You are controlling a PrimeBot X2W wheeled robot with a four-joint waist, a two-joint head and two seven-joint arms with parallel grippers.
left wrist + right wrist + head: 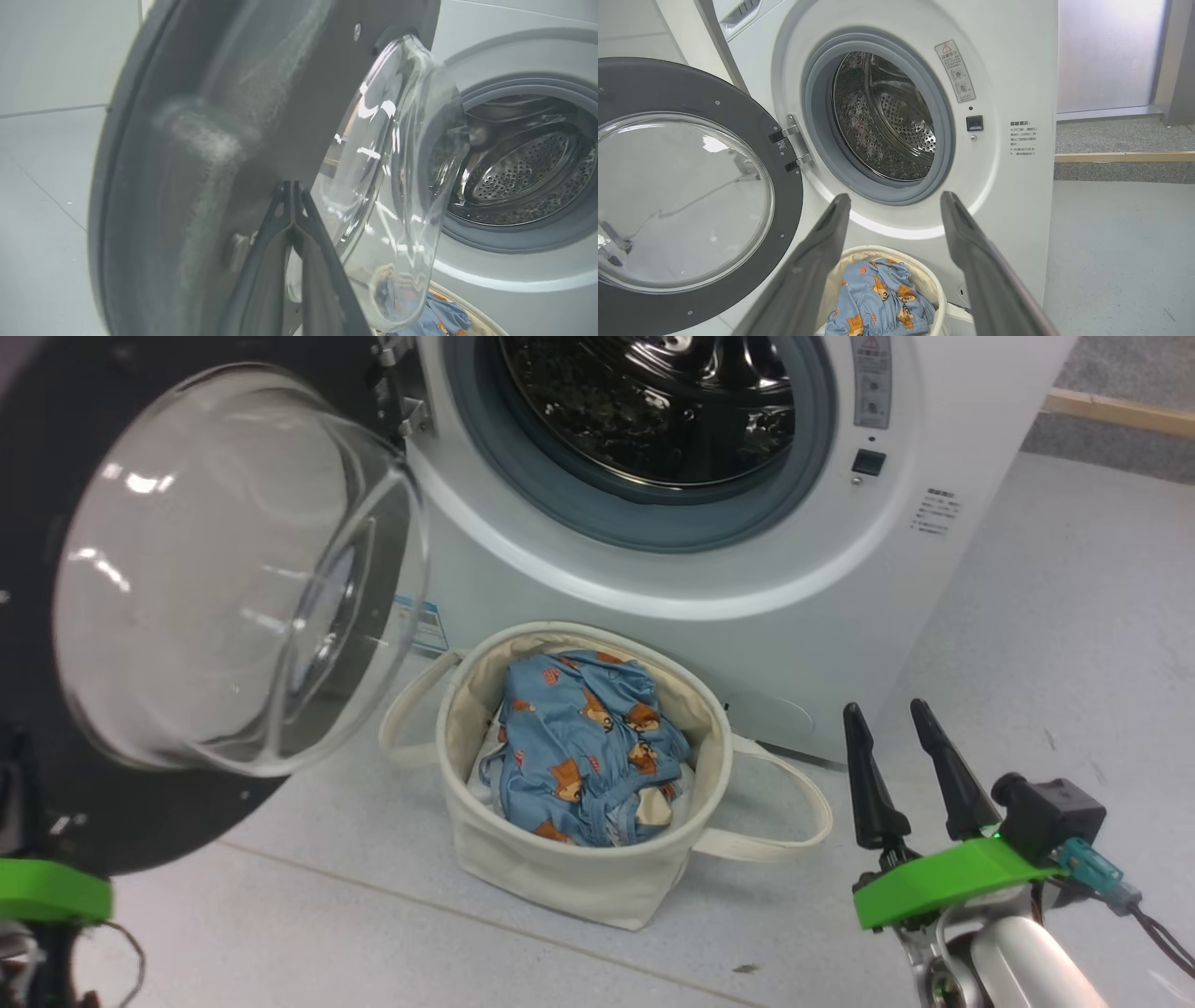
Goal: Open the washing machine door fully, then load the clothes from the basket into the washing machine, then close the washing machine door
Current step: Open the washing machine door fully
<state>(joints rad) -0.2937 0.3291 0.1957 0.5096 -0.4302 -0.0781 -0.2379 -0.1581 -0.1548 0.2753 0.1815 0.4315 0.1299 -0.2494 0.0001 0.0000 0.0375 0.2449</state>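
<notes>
Washer door (215, 569) swung out. L gripper (292, 184) pressed together, empty, by door's inner face; R gripper (884, 709) spread wide, empty. Clothes (583, 747) in basket (560, 877) look soft, light: pinch top fold.

A plain laundry area with a bare, unfurnished look: a white washing machine (1017, 70) stands directly on pale grey floor (1120, 242) ahead of the right fingers (971, 242), a canvas basket (560, 877) of clothes (579, 747) low between them, a frosted glass panel (1111, 51) and wooden strip (1125, 157) to their right
</notes>
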